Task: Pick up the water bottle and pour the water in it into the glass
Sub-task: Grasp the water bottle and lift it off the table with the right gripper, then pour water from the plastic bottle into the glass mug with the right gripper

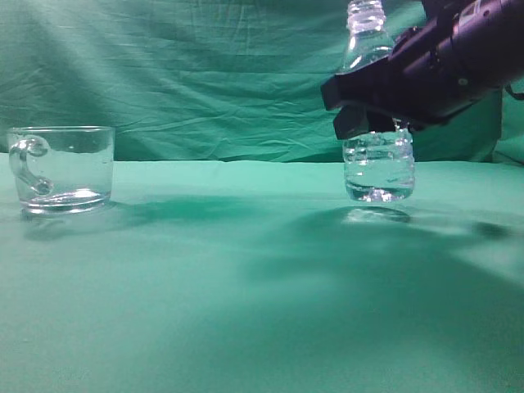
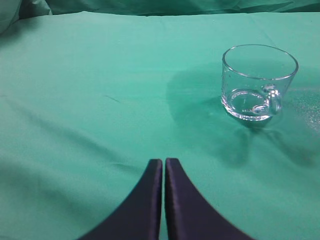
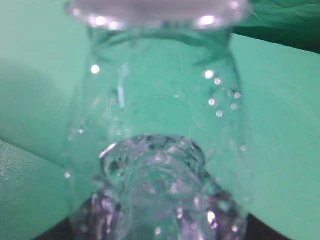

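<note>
The clear water bottle [image 1: 378, 164] hangs upright a little above the green cloth at the right of the exterior view, with water [image 1: 378, 176] in its ribbed lower part. My right gripper [image 1: 372, 110] is shut on its middle. The bottle [image 3: 160, 140] fills the right wrist view, and the jaws are mostly hidden behind it. The glass [image 1: 61, 168], a clear mug with its handle to the left, stands at the far left. It also shows in the left wrist view [image 2: 257, 82], ahead and right of my left gripper [image 2: 163, 161], which is shut and empty.
The green cloth [image 1: 246, 278] covers the table and hangs as a backdrop behind. A wide stretch of cloth lies between the glass and the bottle.
</note>
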`<state>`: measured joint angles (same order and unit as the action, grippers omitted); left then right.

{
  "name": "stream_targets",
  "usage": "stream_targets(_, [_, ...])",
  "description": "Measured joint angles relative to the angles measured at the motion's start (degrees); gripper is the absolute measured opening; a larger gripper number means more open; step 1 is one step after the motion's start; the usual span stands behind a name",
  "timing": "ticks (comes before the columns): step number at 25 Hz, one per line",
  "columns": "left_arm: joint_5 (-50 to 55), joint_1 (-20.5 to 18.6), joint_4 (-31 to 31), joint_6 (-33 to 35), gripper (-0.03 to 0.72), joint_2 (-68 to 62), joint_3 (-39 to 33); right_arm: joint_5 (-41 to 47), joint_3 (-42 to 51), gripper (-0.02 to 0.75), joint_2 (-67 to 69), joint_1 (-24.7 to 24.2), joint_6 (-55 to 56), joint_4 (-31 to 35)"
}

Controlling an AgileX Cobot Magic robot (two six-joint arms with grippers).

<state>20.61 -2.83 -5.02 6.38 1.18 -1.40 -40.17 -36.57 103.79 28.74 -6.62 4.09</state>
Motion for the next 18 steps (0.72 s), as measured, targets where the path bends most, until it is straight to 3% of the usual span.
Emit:
stream_targets(6, [0.0, 0.0, 0.0, 0.0, 0.0, 0.0, 0.0, 9.59, -4.59, 0.284, -5.27, 0.0, 0.0, -5.6])
stream_targets(14, [0.0, 0.0, 0.0, 0.0, 0.0, 0.0, 0.0, 42.24, -25.69, 0.284, -7.5, 2.62, 0.0, -14.7])
stream_targets(18, [0.0, 0.0, 0.0, 0.0, 0.0, 0.0, 0.0, 51.32, -35.54, 0.284, -5.5, 4.68, -1.32, -19.24])
